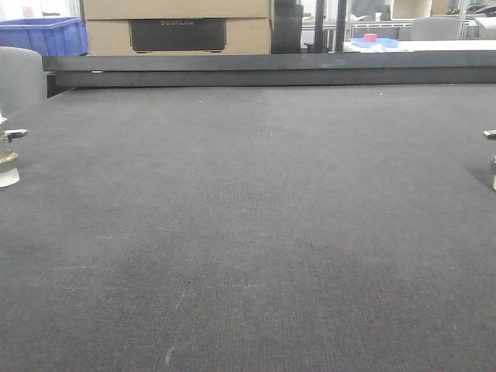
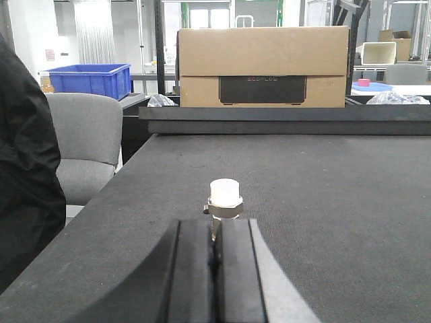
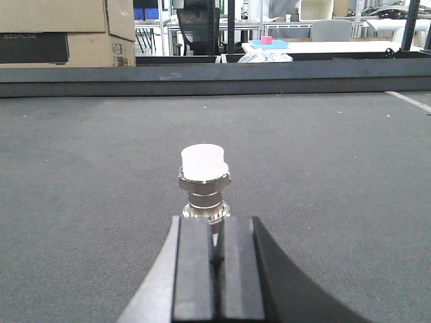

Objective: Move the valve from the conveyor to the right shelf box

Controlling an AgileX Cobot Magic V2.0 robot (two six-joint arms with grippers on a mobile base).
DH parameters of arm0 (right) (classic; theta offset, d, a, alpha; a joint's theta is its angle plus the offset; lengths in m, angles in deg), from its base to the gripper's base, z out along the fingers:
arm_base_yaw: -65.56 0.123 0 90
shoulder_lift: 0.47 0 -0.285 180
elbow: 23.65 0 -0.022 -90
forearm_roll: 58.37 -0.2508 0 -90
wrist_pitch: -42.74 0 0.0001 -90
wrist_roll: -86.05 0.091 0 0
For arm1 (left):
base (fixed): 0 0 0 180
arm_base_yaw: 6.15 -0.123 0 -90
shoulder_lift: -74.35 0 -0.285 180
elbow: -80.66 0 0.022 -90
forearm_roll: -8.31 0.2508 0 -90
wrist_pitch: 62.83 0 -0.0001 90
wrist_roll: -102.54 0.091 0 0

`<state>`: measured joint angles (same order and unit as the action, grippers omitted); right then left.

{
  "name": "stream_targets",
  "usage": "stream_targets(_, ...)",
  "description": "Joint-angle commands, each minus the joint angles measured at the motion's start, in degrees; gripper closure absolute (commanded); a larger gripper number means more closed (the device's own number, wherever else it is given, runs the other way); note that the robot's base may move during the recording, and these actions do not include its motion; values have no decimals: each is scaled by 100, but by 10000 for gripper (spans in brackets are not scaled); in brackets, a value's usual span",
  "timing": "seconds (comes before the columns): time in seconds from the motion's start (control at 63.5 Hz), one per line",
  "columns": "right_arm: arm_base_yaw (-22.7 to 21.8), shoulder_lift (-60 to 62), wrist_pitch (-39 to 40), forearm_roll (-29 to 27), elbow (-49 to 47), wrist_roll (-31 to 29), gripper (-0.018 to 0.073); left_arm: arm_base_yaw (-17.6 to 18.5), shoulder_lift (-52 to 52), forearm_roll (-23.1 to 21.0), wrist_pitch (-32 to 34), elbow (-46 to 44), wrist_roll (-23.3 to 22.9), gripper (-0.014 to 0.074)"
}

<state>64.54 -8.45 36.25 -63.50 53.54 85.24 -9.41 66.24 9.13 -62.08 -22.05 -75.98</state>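
Note:
The conveyor [image 1: 256, 217] is a wide dark grey woven belt with a black rail [image 1: 271, 68] at its far side. My left gripper [image 2: 215, 232] is shut and empty, in front of a metal valve [image 2: 224, 197] with a white cap, standing upright on the belt. My right gripper [image 3: 214, 229] is shut and empty, in front of a second white-capped valve [image 3: 204, 176]. The front view catches these valves only at its edges, one at the left [image 1: 8, 155] and one at the right [image 1: 491, 147]. The right shelf box is out of view.
Beyond the rail stands a cardboard box [image 1: 177, 27] with a blue crate [image 1: 43, 35] to its left. A grey chair [image 2: 84, 145] and a person in a black jacket [image 2: 23, 175] are at the belt's left side. A white table [image 3: 316, 47] lies far back.

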Motion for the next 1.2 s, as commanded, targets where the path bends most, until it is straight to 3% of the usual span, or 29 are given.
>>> stream_targets(0.0,8,19,107,-10,2,6,713,-19,32,-27,125,-8,-28,707)
stream_targets(0.536,8,19,107,-10,2,6,713,-19,32,-27,194,-8,-28,707)
stream_targets(0.772,8,19,557,-10,2,6,713,-19,32,-82,268,-8,-28,707)
stream_targets(0.945,8,19,1239,-10,-89,6,713,-19,32,-82,911,-8,-28,707)
stream_targets(1.087,8,19,539,-10,-1078,6,699,-19,32,-115,311,-860,-28,707)
stream_targets(1.181,8,16,126,-10,-1825,6,606,-19,-271,-115,-343,-1647,-28,694)
